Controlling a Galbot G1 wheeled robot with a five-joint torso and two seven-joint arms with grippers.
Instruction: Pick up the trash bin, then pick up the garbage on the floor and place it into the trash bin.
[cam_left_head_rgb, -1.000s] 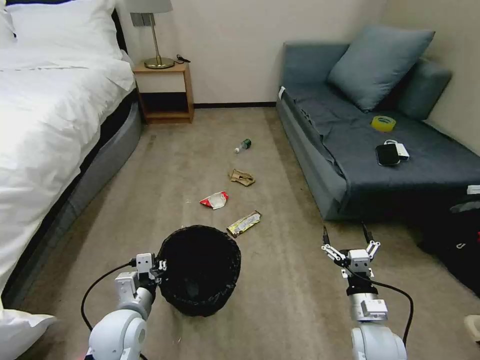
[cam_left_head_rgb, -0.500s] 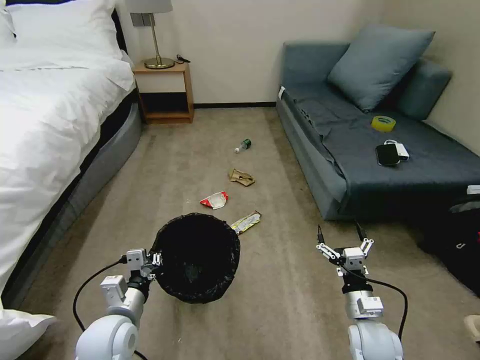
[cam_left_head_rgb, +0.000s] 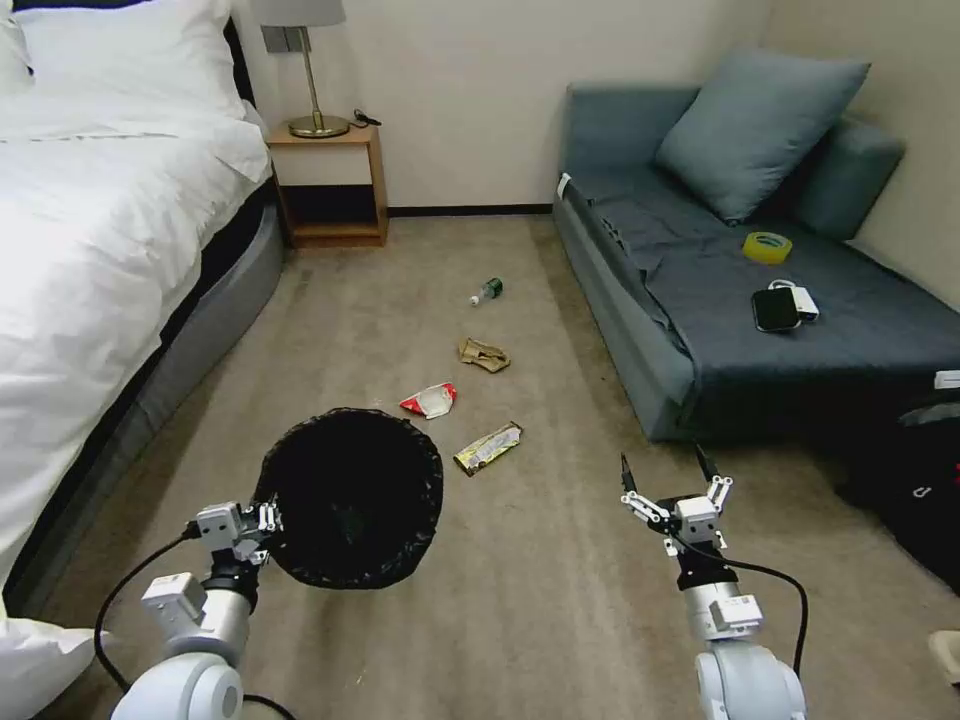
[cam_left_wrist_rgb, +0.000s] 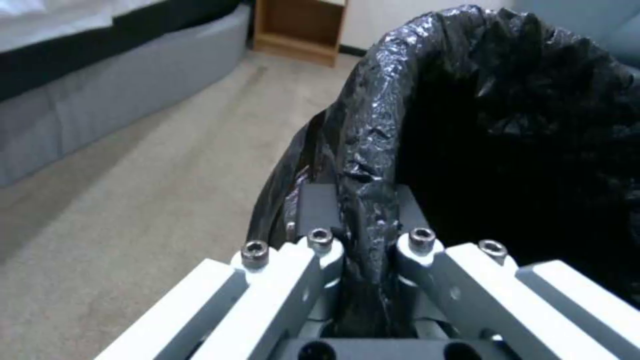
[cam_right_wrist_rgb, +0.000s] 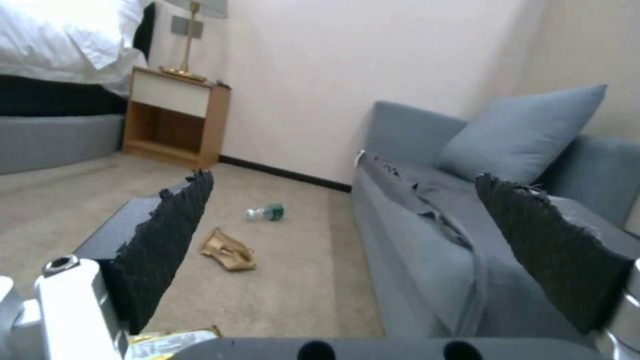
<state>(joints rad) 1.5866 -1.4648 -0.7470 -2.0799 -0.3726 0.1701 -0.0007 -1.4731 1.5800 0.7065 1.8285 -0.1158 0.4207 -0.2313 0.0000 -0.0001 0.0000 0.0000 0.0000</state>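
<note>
The trash bin (cam_left_head_rgb: 350, 497), round and lined with a glossy black bag, hangs tilted above the carpet at the lower left. My left gripper (cam_left_head_rgb: 262, 520) is shut on its rim, and the left wrist view shows the bag rim (cam_left_wrist_rgb: 365, 200) pinched between the fingers. Garbage lies on the floor ahead: a red-white wrapper (cam_left_head_rgb: 430, 400), a yellow-black snack wrapper (cam_left_head_rgb: 488, 446), a tan paper wad (cam_left_head_rgb: 483, 354) (cam_right_wrist_rgb: 229, 250) and a small green-capped bottle (cam_left_head_rgb: 486, 291) (cam_right_wrist_rgb: 265, 212). My right gripper (cam_left_head_rgb: 662, 468) (cam_right_wrist_rgb: 360, 250) hovers open over bare carpet, to the right of the snack wrapper.
A white bed (cam_left_head_rgb: 90, 250) runs along the left. A grey sofa (cam_left_head_rgb: 720, 300) on the right carries a yellow tape roll (cam_left_head_rgb: 767, 245) and a black phone (cam_left_head_rgb: 775, 309). A wooden nightstand (cam_left_head_rgb: 330, 185) with a lamp stands at the back wall, and a black backpack (cam_left_head_rgb: 915, 480) sits at the far right.
My left gripper has lifted the trash bin and carried it left, tilting its mouth toward me. The right gripper has drifted slightly left and forward, still open. The garbage has not moved.
</note>
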